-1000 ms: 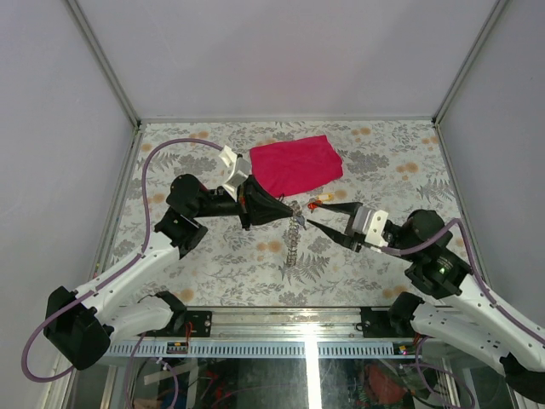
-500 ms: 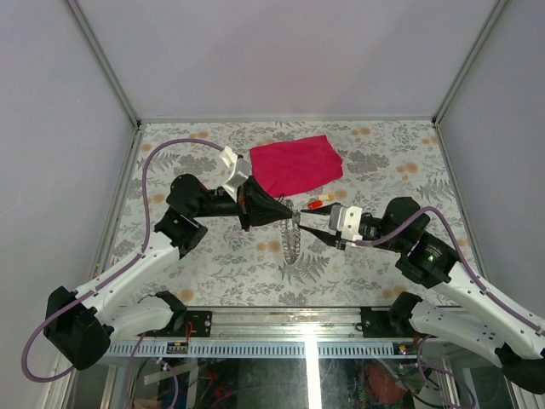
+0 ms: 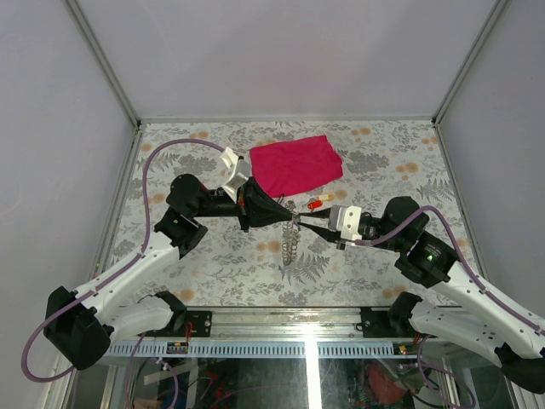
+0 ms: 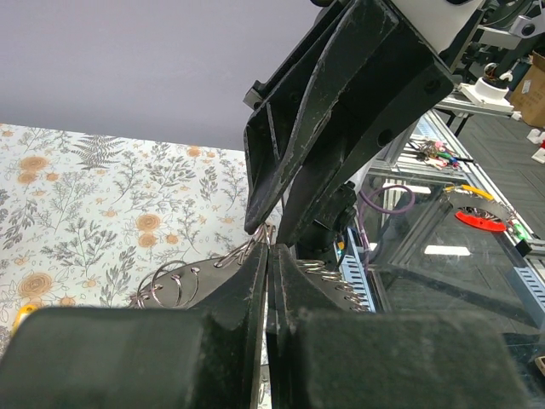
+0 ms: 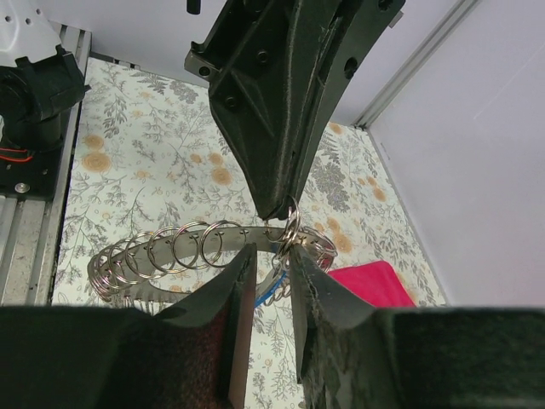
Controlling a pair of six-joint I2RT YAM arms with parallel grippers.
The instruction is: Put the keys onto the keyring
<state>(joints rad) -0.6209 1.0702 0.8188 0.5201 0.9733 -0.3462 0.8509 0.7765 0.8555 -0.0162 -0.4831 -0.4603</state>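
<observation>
My left gripper [image 3: 290, 218] is shut on a shiny silver keyring [image 3: 295, 221] and holds it above the table. In the right wrist view its black fingertips [image 5: 285, 204] pinch the keyring [image 5: 295, 223] from above. My right gripper [image 3: 303, 224] faces it from the right with its jaws a narrow gap apart. Its right finger [image 5: 319, 281] touches the keyring. A blue key-like piece [image 5: 269, 290] hangs behind that gap. In the left wrist view my shut left gripper [image 4: 269, 252] meets the right gripper [image 4: 269, 228]. Small red and yellow pieces [image 3: 317, 203] lie on the table.
A curved metal strip [image 3: 291, 244] with several small rings through its holes hangs from the keyring well above the floral table; it also shows in the right wrist view [image 5: 205, 241]. A red cloth [image 3: 295, 164] lies behind the grippers. Metal rails run along the near edge.
My right gripper has moved left up to the left gripper and narrowed its jaws from partly open. The left gripper has kept its hold and place.
</observation>
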